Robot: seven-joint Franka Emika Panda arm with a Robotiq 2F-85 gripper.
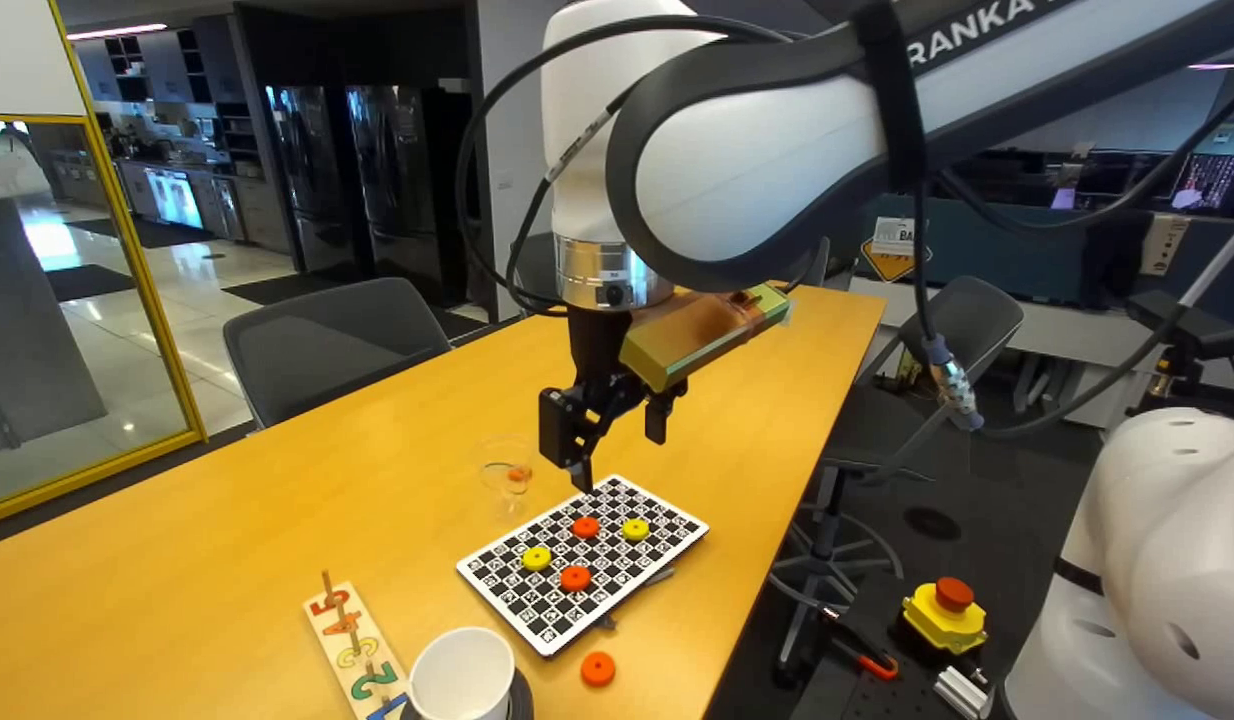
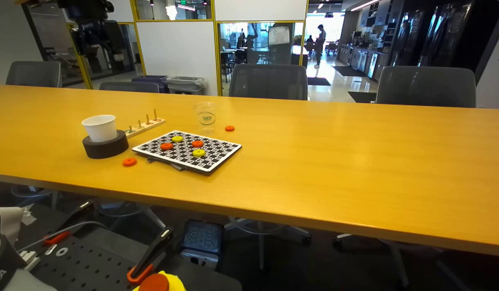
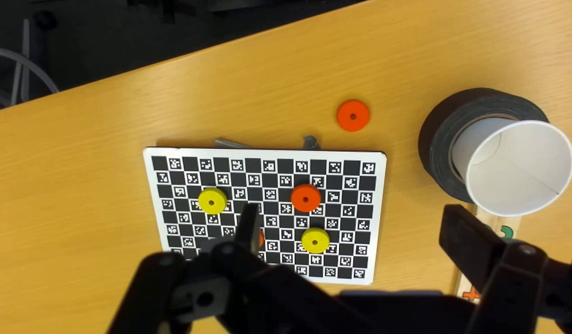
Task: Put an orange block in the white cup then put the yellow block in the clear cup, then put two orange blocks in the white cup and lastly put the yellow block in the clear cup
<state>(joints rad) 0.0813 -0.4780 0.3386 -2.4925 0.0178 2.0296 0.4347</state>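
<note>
My gripper [image 1: 622, 452] is open and empty, above the checkered board; its two fingers stand wide apart in the wrist view [image 3: 351, 220]. On the board lie two orange blocks [image 1: 586, 527] [image 1: 575, 578] and two yellow blocks [image 1: 635, 530] [image 1: 536, 558], all round discs with a centre hole. In the wrist view one orange block is mostly hidden by a finger. Another orange block [image 3: 353, 115] lies on the table beside the board. One more orange block [image 2: 229, 128] lies near the clear cup [image 2: 207, 115]. The white cup [image 3: 517, 167] sits upright in a black tape roll.
The checkered board [image 3: 378, 185] rests on something dark and metallic [image 2: 176, 166]. The black tape roll [image 2: 106, 148] holds the white cup. A wooden number board with pegs [image 1: 352, 640] lies beside it. The table's edge [image 3: 174, 58] runs past the board's side.
</note>
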